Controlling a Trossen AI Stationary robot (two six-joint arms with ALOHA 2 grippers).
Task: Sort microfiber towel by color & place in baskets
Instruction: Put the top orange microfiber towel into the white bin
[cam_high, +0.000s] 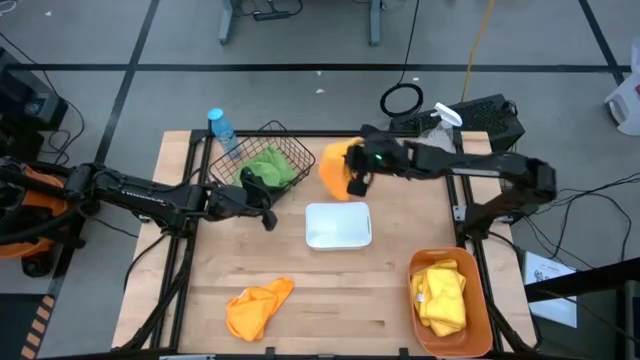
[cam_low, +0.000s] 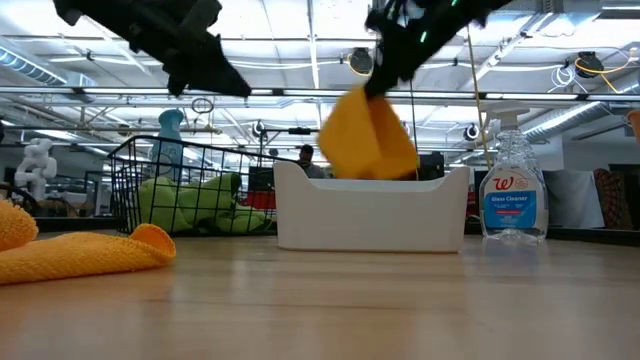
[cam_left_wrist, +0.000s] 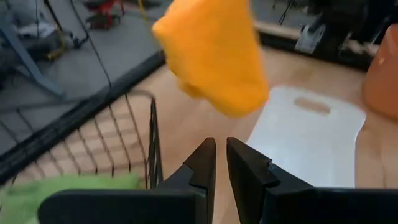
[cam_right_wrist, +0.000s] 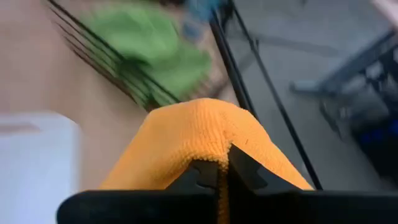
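Observation:
My right gripper (cam_high: 358, 182) is shut on an orange towel (cam_high: 335, 168), held in the air just beyond the far edge of the white tray (cam_high: 338, 224), next to the black wire basket (cam_high: 285, 140). Green towels (cam_high: 268, 165) lie inside that basket. Yellow towels (cam_high: 442, 295) fill the orange tub (cam_high: 478, 310) at the near right. A second orange towel (cam_high: 258, 305) lies crumpled on the table at the near left. My left gripper (cam_high: 268, 218) hovers shut and holding nothing by the basket's near right corner, fingertips (cam_left_wrist: 210, 163) close together. My right gripper pinches the orange towel between its two fingers at a raised fold (cam_right_wrist: 214, 134), which bunches over the fingertips in the right wrist view. How many layers it has, I cannot tell. The towel (cam_low: 370, 135) hangs slack below the gripper, lifted clear of the table and tray.
A blue bottle (cam_high: 220, 128) stands at the far left of the basket. A clear spray bottle (cam_low: 508, 190) stands at the table's far right. Bare wood lies between the tray, the tub and the orange towel on the table (cam_low: 80, 255).

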